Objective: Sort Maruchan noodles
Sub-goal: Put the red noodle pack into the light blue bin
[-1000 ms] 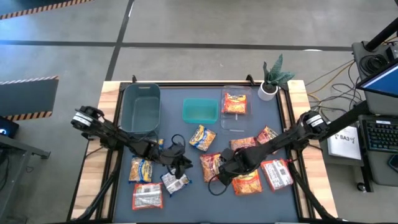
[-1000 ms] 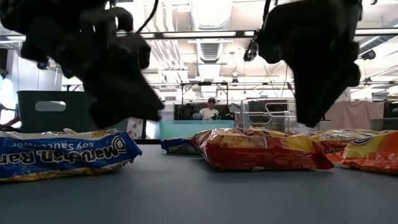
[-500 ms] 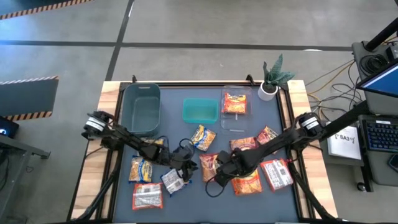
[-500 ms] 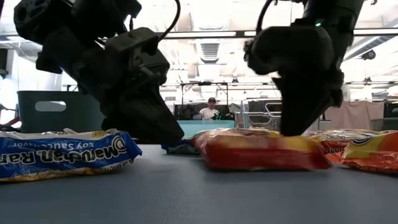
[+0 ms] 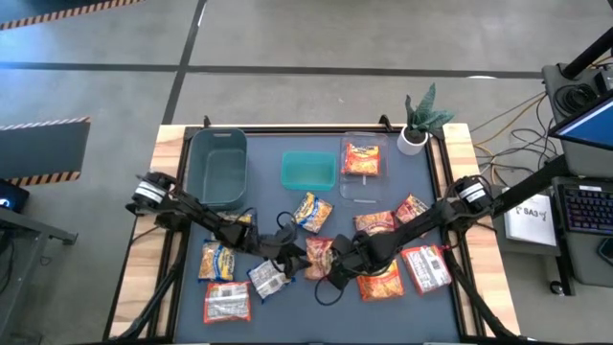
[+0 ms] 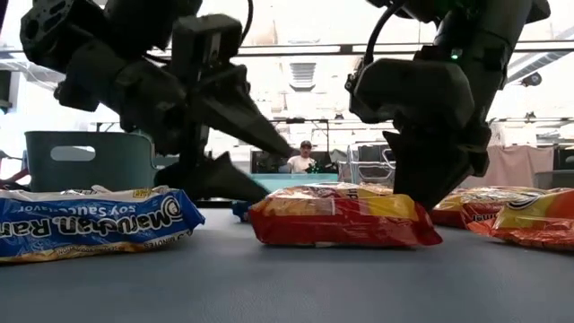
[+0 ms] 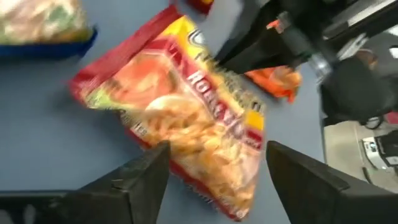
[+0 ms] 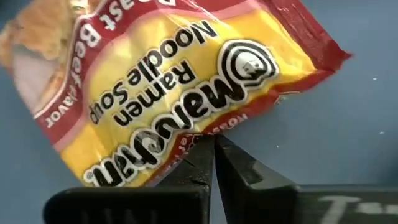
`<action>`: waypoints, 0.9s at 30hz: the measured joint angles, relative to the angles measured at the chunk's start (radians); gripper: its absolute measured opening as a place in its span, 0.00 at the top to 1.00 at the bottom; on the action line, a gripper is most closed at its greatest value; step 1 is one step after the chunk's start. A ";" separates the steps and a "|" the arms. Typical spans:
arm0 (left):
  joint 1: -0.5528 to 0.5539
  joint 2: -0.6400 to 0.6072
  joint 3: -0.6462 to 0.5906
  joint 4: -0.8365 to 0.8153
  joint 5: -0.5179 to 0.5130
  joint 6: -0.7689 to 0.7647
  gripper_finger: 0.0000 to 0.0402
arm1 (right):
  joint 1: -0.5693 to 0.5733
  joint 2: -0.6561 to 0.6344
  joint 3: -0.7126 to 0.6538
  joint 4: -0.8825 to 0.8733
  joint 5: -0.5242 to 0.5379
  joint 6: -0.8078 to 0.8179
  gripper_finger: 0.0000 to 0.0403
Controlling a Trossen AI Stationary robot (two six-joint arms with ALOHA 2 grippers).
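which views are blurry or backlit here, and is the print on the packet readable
Low view: bright ceiling lights behind turn both arms into dark silhouettes, while the orange-red packet stays lit. Left wrist view: motion blur smears that packet, print barely legible. Right wrist view: sharp, "Maruchan Ramen Noodle Soup" readable, the right end effector shut on the packet's edge. High view: evenly lit.

Glossy crinkled plastic film on red-and-yellow rectangular ramen packet, just ahead of matt black plastic right gripper. Matt smooth dark-blue table mat. Pale bare wood table edge.
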 joint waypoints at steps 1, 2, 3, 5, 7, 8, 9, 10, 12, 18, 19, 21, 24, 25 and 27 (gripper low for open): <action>0.000 0.002 -0.002 -0.010 -0.002 -0.012 0.37 | 0.000 0.006 0.000 0.019 0.002 -0.001 0.98; 0.000 0.012 -0.002 -0.008 -0.007 -0.023 0.36 | 0.000 0.010 0.000 0.026 0.007 -0.001 0.98; 0.001 0.018 -0.002 -0.008 -0.019 -0.034 0.36 | 0.000 0.010 0.000 0.025 0.009 -0.005 0.98; 0.001 0.026 -0.010 -0.018 -0.033 -0.052 0.36 | 0.000 0.014 0.000 0.030 0.013 -0.011 0.98; 0.002 0.035 -0.009 -0.015 -0.039 -0.062 0.35 | 0.001 0.017 0.001 0.033 0.018 -0.012 0.98; 0.000 0.035 -0.009 -0.018 -0.043 -0.063 0.35 | 0.001 0.017 0.000 0.034 0.018 -0.012 0.98; -0.001 0.035 -0.009 -0.019 -0.046 -0.063 0.35 | 0.000 0.019 0.000 0.035 0.016 -0.012 0.98; -0.001 0.035 -0.009 -0.022 -0.049 -0.063 0.35 | 0.001 0.021 0.000 0.036 0.018 -0.012 0.98; -0.003 0.035 -0.009 -0.020 -0.057 -0.065 0.35 | 0.001 0.020 0.000 0.037 0.019 -0.012 0.98; -0.003 0.056 0.005 -0.010 -0.061 -0.061 0.37 | 0.000 0.021 0.000 0.043 0.020 -0.016 0.98; -0.003 0.067 0.012 -0.009 -0.064 -0.058 0.38 | 0.000 0.021 0.000 0.048 0.021 -0.017 0.98; -0.004 0.091 0.026 0.009 -0.071 -0.057 0.39 | 0.000 0.022 0.000 0.055 0.026 -0.019 0.98; -0.004 0.123 0.041 0.059 -0.077 -0.052 0.40 | 0.000 0.022 -0.001 0.063 0.027 -0.024 0.98; -0.004 0.129 0.046 0.068 -0.078 -0.048 0.40 | 0.000 0.022 -0.001 0.063 0.027 -0.024 0.98; -0.005 0.133 0.054 0.068 -0.079 -0.043 0.42 | 0.000 0.022 -0.001 0.063 0.027 -0.026 0.98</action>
